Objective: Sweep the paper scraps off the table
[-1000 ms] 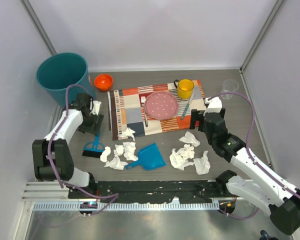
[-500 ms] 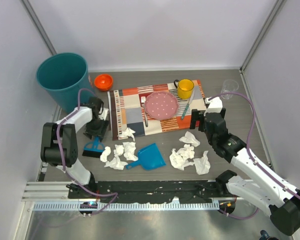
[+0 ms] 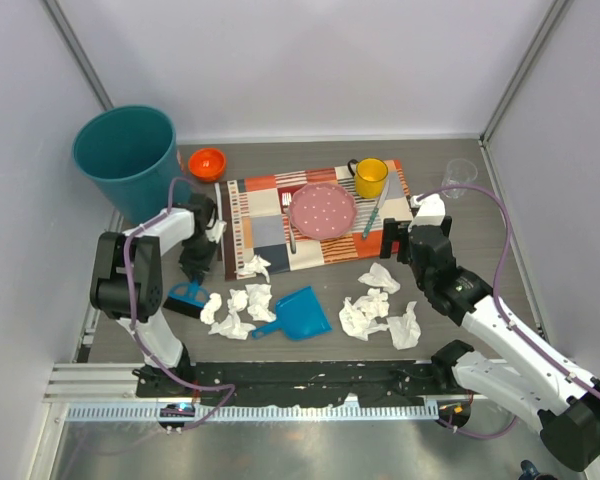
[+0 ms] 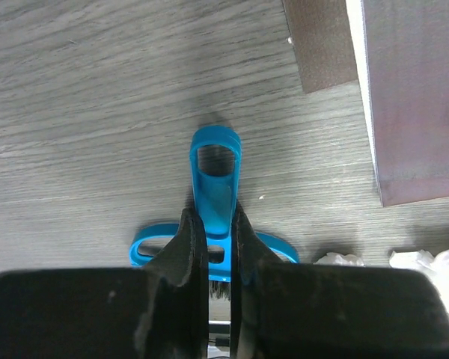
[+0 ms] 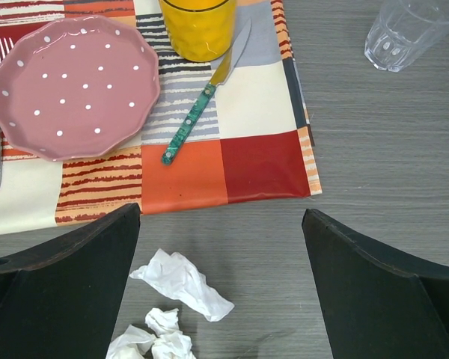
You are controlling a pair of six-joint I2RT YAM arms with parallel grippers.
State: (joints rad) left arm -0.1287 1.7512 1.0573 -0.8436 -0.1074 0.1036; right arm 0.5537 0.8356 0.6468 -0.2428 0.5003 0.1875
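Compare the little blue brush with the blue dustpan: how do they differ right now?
The brush is held at its handle by the jaws of the left gripper; the dustpan lies untouched. The brush is smaller and lighter blue; the dustpan broader, darker. Both rest on the table beside paper scraps.
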